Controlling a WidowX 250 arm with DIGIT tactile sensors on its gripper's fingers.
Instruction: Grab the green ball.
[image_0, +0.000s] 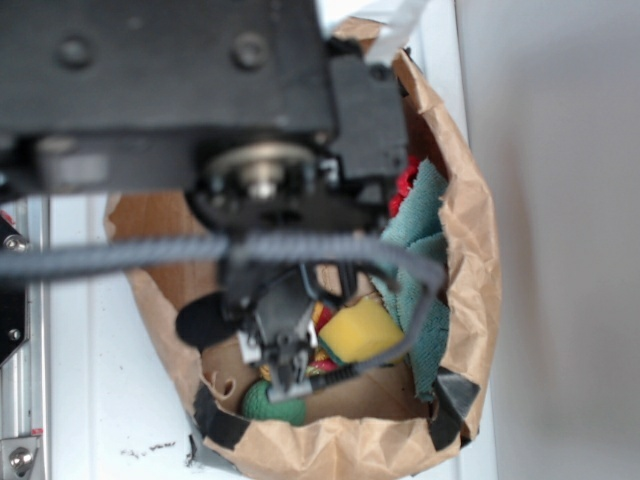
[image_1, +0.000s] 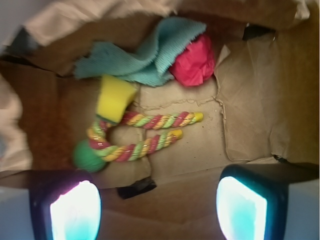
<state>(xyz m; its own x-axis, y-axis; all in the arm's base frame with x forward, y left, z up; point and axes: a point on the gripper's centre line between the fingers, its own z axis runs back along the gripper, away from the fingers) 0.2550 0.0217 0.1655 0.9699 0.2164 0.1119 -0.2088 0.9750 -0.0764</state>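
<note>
Paper-bag search: the small round matte green ball lies on the crumpled brown paper bag's floor, touching the striped rope toy's bend, just beyond the left finger of the open, empty tool.

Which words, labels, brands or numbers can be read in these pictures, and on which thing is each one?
None can be read. The paper bag, cloth, sponge, rope, green ball and red object show no print, and the arm bears no legible mark in the blurred exterior view.
</note>
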